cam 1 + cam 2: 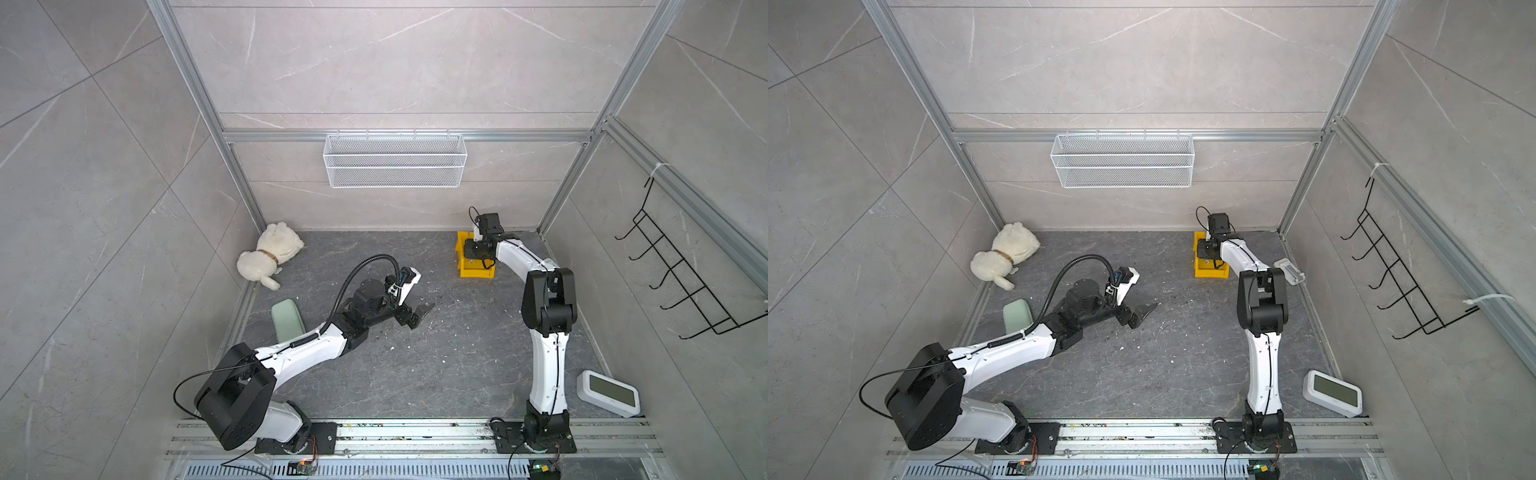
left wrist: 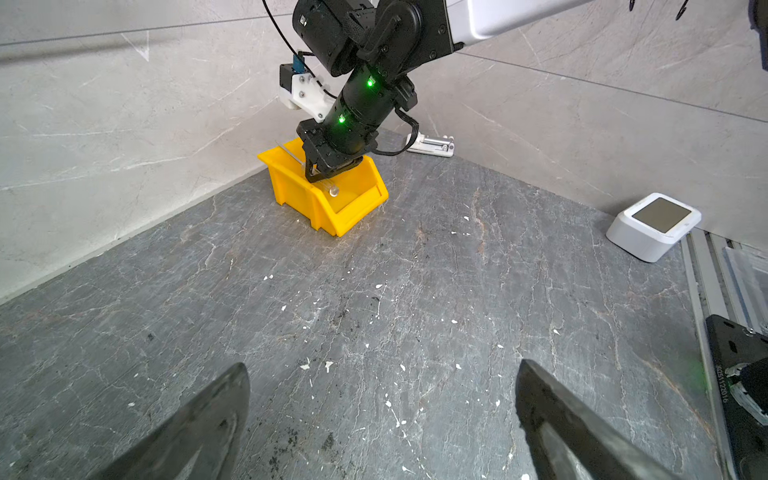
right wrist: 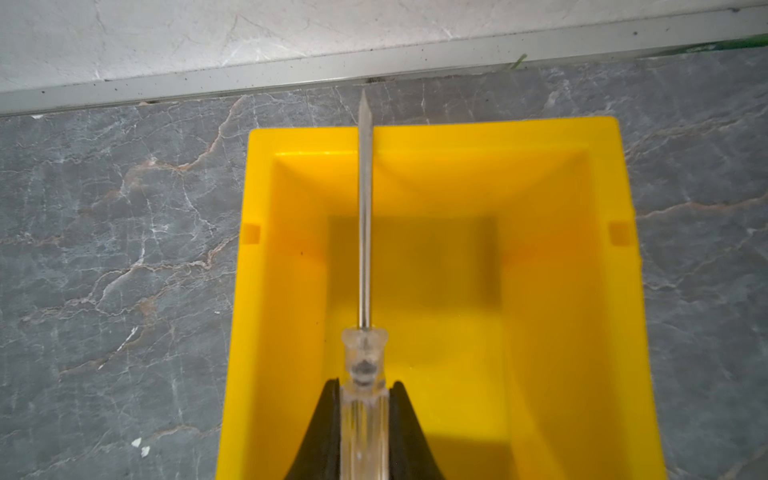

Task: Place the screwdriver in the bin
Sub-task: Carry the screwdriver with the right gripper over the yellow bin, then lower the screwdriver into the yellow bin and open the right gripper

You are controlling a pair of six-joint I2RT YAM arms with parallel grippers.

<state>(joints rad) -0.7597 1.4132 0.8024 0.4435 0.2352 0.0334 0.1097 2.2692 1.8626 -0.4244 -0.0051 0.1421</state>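
We hold the screwdriver (image 3: 365, 257) by its clear handle, with the right gripper (image 3: 365, 384) clamped on it. That keeps the grey shaft running lengthwise over the open bin (image 3: 557, 291). The tip reaches past the bin's far rim, toward the wall. We judge that letting go here could leave the screwdriver propped on that rim, so drawing it nearer first seems wise. The bin sits on the floor at the far right, close to the wall. Our left gripper (image 2: 382, 368) rests low near the middle, jaws spread and empty. It is well apart from the bin, presumably out of the way on purpose.
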